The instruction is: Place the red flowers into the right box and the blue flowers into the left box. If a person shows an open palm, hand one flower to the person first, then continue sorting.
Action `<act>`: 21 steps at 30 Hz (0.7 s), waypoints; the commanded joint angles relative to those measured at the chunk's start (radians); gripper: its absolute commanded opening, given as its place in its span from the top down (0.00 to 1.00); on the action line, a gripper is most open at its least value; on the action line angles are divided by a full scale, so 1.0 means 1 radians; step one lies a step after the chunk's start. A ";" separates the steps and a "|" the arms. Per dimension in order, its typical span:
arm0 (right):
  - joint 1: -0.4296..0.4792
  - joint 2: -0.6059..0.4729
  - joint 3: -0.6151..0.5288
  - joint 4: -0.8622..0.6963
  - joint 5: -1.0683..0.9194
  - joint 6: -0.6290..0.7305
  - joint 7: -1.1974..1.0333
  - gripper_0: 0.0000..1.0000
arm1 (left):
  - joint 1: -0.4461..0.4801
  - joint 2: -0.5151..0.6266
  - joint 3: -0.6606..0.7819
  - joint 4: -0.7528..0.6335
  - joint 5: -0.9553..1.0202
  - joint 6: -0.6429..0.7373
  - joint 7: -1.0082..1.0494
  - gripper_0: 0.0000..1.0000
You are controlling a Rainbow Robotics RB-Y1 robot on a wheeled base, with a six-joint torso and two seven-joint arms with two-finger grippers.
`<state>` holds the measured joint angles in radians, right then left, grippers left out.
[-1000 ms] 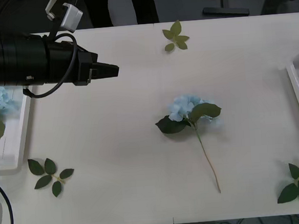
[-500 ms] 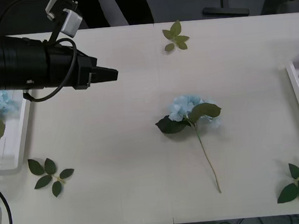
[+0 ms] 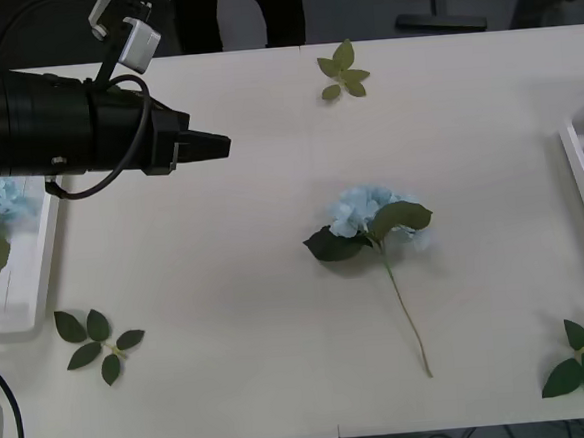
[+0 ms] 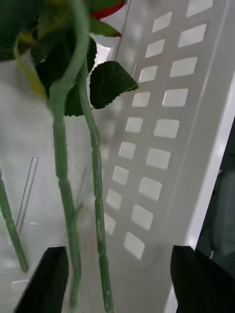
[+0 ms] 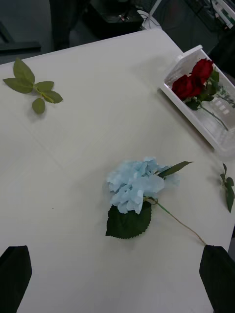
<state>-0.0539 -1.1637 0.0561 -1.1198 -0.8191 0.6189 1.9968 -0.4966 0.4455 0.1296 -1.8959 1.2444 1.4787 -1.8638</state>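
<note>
Currently one blue flower (image 3: 370, 214) lies flat mid-table, head toward far side, stem running near-right; it is the remaining loose item to sort. Left gripper (image 3: 216, 142) hovers above table, far-left of the bloom, well apart from it; in left wrist view its fingers (image 5: 14, 276) sit at both corners, i.e. spread wide, holding nothing. Left box (image 3: 35, 267) at left table edge has blue blooms in it. Right box (image 5: 205, 117) at right edge holds red flowers (image 5: 196, 80).

Right gripper (image 4: 117, 279) sits inside right box, fingers apart, with green stems (image 4: 95, 195) hanging between them; nothing appears clamped. No open palm visible.

Step in hand (judgement): right arm at work among red flowers in right box; left arm holding still before pick of blue flower. Next move calls for: travel right and near, descend over stem just below leaves, align jaws across stem, close, then carry to left box. Risk: thin stem lies flat on table, so jaws must go low.
</note>
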 commanded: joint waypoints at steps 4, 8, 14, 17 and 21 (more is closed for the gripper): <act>-0.012 -0.014 -0.079 -0.068 -0.084 0.093 -0.003 0.11 | 0.009 0.006 0.013 -0.031 0.012 0.008 -0.011 0.00; -0.012 -0.014 -0.139 -0.120 -0.155 0.203 0.013 0.09 | 0.010 0.006 0.013 -0.031 0.014 0.008 -0.014 0.00; -0.014 -0.010 -0.216 -0.250 -0.295 0.387 0.016 0.07 | 0.012 0.006 0.013 -0.031 0.015 0.008 -0.015 0.00; -0.020 0.002 -0.245 -0.316 -0.342 0.467 0.010 0.07 | 0.012 0.006 0.013 -0.031 0.015 0.008 -0.015 0.00; -0.033 0.027 -0.271 -0.423 -0.425 0.588 -0.024 0.06 | 0.012 0.006 0.013 -0.029 0.015 0.008 -0.015 0.00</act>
<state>-0.0575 -1.1620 -0.1944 -1.4835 -1.2055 1.1753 1.9999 -0.4954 0.4454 0.1296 -1.8960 1.2458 1.4787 -1.8638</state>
